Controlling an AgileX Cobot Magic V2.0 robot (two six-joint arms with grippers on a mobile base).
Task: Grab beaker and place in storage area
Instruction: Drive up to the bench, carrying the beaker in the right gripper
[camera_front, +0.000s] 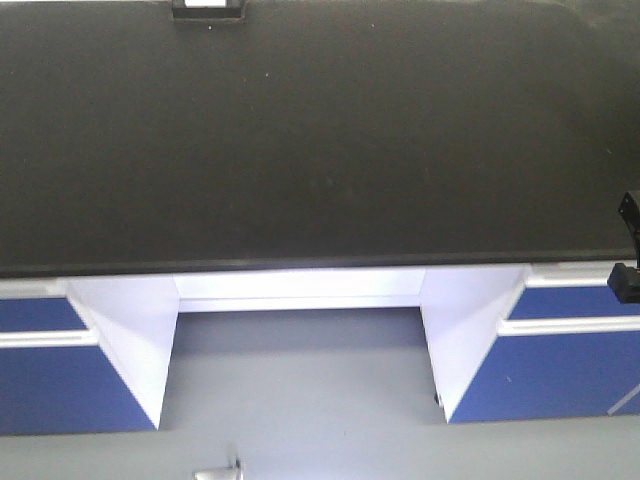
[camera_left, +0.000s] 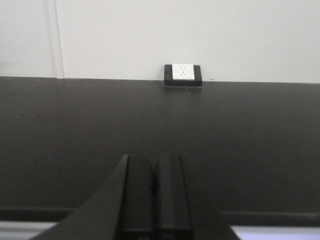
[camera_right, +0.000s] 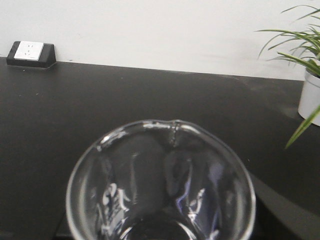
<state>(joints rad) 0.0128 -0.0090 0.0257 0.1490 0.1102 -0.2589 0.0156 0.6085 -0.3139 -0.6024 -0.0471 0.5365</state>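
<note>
Beaker (camera_right: 160, 185) up close, evidently clamped in right claw for carrying over storage surface (camera_right: 75, 110); left claw (camera_left: 155, 185) closed, idle, parked clear.

The clear glass beaker (camera_right: 160, 185) stands upright, its flared rim, pouring lip and white marks near the camera, above the wide matte-black benchtop (camera_front: 320, 140).

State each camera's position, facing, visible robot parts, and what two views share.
Front: raised, looking down on the benchtop; a black arm part shows at the right edge.
Left wrist: low, facing the rear wall along the shut left gripper.
Right wrist: facing the rear wall over the beaker; gripper partly seen.
Both wrist views share the socket box.
</note>
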